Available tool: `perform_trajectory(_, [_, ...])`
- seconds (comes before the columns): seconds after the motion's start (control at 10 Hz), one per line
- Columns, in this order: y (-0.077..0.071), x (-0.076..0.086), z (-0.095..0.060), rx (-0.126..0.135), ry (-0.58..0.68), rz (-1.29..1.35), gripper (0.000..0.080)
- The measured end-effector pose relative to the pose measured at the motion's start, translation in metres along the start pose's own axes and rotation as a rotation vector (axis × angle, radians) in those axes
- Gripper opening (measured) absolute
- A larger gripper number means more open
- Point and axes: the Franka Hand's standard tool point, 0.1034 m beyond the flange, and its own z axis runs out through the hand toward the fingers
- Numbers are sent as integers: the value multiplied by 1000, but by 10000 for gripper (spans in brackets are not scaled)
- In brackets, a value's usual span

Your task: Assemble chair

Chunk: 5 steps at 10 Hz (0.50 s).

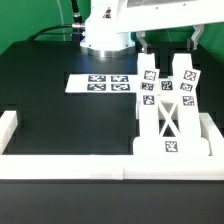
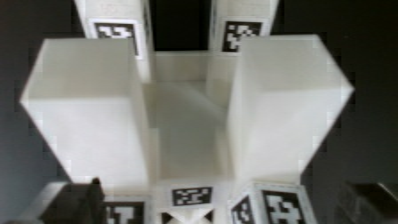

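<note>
My gripper (image 1: 166,40) hangs spread wide, holding nothing, at the exterior view's upper right. The chair (image 1: 168,115) parts stand directly below it at right centre, long axis running away from the camera.
</note>
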Motion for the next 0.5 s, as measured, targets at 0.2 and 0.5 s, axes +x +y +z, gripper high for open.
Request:
perform_trajectory(0.2, [5,-2,2,-2,0,-2,649])
perform_trajectory(0.5, [12,-7,13,-12,0,3,649])
